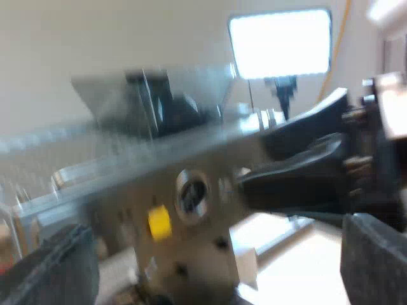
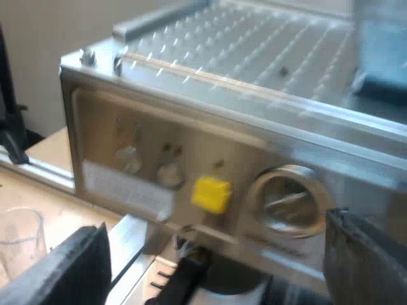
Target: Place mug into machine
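The steel espresso machine [image 1: 191, 159] is close in front of my left gripper [image 1: 216, 257], with its round gauge [image 1: 192, 194], a yellow button [image 1: 159, 222] and the dark bean hopper [image 1: 159, 101] on top. The left gripper's fingers [image 1: 54, 270] stand wide open with nothing between them. My right arm's black gripper [image 1: 305, 171] is close to the machine's front. My right gripper [image 2: 222, 254] is open and empty before the machine's front panel [image 2: 191, 165], near the yellow button [image 2: 211, 194] and gauge [image 2: 289, 200]. A dark holder handle [image 2: 184, 279] sticks out under the panel.
A clear measuring glass [image 2: 19, 235] stands on the wooden table beside the machine. The machine's top is a ridged steel tray [image 2: 267, 51]. A bright light panel [image 1: 280, 41] on a stand glows behind the machine.
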{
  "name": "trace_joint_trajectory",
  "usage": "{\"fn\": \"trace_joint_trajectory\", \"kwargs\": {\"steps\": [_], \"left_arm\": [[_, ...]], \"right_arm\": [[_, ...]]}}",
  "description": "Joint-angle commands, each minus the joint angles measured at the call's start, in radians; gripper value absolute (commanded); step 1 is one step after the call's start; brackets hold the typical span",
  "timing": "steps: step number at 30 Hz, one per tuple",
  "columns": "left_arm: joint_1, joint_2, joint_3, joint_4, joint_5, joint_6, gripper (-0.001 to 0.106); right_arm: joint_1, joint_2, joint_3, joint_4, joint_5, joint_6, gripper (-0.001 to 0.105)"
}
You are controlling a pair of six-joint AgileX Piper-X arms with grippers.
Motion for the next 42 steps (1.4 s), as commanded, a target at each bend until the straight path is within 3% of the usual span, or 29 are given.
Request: {"fn": "trace_joint_trajectory", "kwargs": {"steps": [1,7,8,12,13,15,19,21,22,24,27,31,33,42], "left_arm": [[-0.005,-0.008,-0.028,-0.033,-0.099,-0.04,0.078],[-0.005,0.144,-0.124,-0.033,-0.125,-0.071,0.078],[-0.005,0.185,-0.153,-0.033,-0.131,-0.071,0.078],[0.038,0.329,-0.242,-0.03,-0.249,-0.071,0.078],[0.064,0.358,-0.263,-0.03,-0.25,-0.071,0.078],[0.115,0.404,-0.294,-0.03,-0.238,-0.071,0.078],[0.252,0.485,-0.338,-0.03,-0.127,-0.074,0.078],[0.374,0.522,-0.345,-0.024,-0.092,-0.097,0.078],[0.383,0.524,-0.345,-0.024,-0.086,-0.097,0.078],[0.492,0.531,-0.345,-0.019,-0.015,-0.096,0.078],[0.557,0.517,-0.345,-0.012,0.039,-0.096,0.078],[0.562,0.477,-0.345,0.045,0.019,-0.096,0.078],[0.562,0.455,-0.345,0.093,0.019,-0.096,0.078],[0.562,0.281,-0.345,0.269,-0.111,-0.097,0.078]], "right_arm": [[-0.033,-0.081,-0.011,0.103,-0.015,-0.018,0.071],[-0.1,-0.16,-0.011,0.21,-0.033,-0.009,0.071],[-0.178,-0.227,-0.011,0.29,-0.081,0.008,0.071],[-0.382,-0.349,-0.011,0.441,-0.183,0.035,0.071],[-0.429,-0.366,-0.011,0.459,-0.202,0.035,0.071],[-0.51,-0.39,-0.011,0.49,-0.241,0.035,0.071],[-0.711,-0.428,-0.011,0.575,-0.344,0.035,0.071],[-0.83,-0.44,-0.011,0.63,-0.419,0.035,0.071],[-0.854,-0.442,-0.011,0.64,-0.445,0.035,0.071],[-1.017,-0.449,-0.011,0.716,-0.522,0.035,0.071],[-1.165,-0.454,-0.008,0.764,-0.538,0.035,0.071],[-1.355,-0.473,-0.005,0.774,-0.612,0.037,0.071],[-1.399,-0.492,-0.005,0.777,-0.628,0.069,0.071],[-1.36,-0.678,-0.002,0.846,-0.628,0.073,0.071]]}}
